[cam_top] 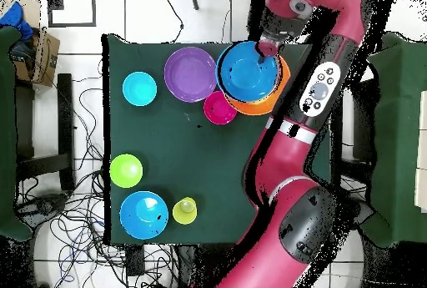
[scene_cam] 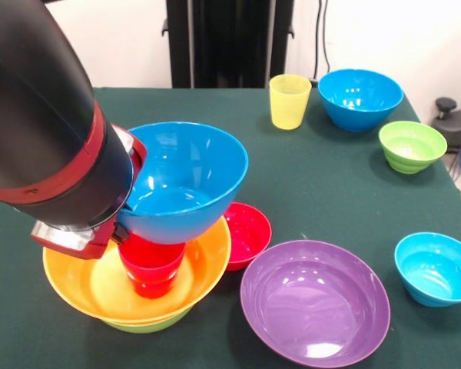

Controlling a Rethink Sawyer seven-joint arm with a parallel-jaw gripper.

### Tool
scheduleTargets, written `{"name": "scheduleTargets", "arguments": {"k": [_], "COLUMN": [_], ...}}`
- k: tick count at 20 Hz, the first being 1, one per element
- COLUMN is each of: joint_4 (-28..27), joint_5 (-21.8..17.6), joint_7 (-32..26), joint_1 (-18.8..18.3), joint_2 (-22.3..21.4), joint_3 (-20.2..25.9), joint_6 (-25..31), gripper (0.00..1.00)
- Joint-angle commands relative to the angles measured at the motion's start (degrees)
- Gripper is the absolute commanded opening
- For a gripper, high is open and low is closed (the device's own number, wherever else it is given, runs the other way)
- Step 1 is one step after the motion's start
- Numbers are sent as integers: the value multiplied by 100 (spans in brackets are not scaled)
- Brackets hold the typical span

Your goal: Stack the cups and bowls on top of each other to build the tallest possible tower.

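Observation:
The tower stands at the front left: a large orange bowl [scene_cam: 84, 288] nested in a lime-green bowl [scene_cam: 150, 324], with a red cup [scene_cam: 152, 270] upright inside. My gripper [scene_cam: 121, 219] is shut on the left rim of a medium blue bowl [scene_cam: 180, 181], which sits tilted on or just above the red cup. In the overhead view, the gripper [cam_top: 268, 48] and blue bowl [cam_top: 248, 71] cover most of the orange bowl [cam_top: 268, 105]. The yellow cup [scene_cam: 290, 100] stands at the far side.
A small red bowl [scene_cam: 247, 233] touches the tower's right side. A large purple bowl [scene_cam: 315, 301] lies beside it. A small blue bowl [scene_cam: 436, 267], a ribbed green bowl [scene_cam: 412, 144] and a second medium blue bowl [scene_cam: 359, 96] stand along the right.

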Motion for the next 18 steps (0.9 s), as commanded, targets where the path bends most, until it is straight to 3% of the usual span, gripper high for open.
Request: {"name": "scheduleTargets", "arguments": {"k": [1, 18], "joint_4": [-134, -76], "joint_5": [-239, -467], "joint_7": [-918, -1160], "joint_1": [-14, -111], "joint_2": [149, 58], "joint_3": [-389, -565], "joint_6": [-360, -640], "gripper": [0, 0]}}
